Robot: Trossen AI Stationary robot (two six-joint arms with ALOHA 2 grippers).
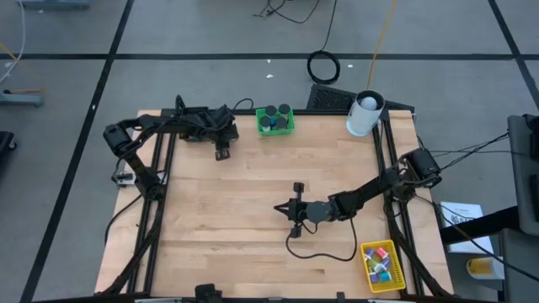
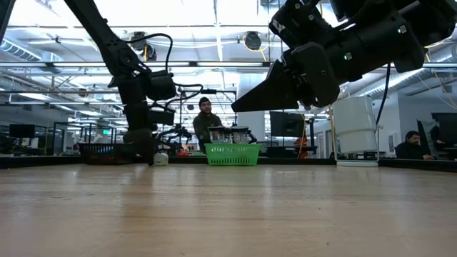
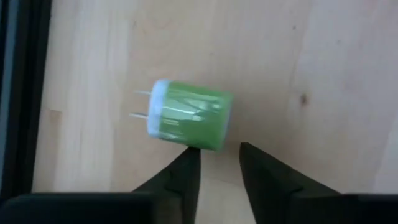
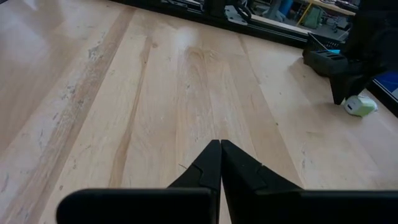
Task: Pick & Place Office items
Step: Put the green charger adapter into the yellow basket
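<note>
Looking down, I see the wooden table (image 1: 236, 219) with my right arm stretched toward its middle, the right gripper (image 1: 286, 209) raised off the wood with its fingers pressed fully together and nothing between them. At the far edge sits the green bin (image 1: 275, 123) with dark rolls in it; the yellow bin (image 1: 381, 265) of small items is at the near right corner. My left gripper (image 3: 219, 163) is down at the far left, just beside the green bin, fingers parted narrowly. A small green plug with two prongs (image 3: 188, 117) lies on the wood just beyond the fingertips, touching one finger, not between them.
</note>
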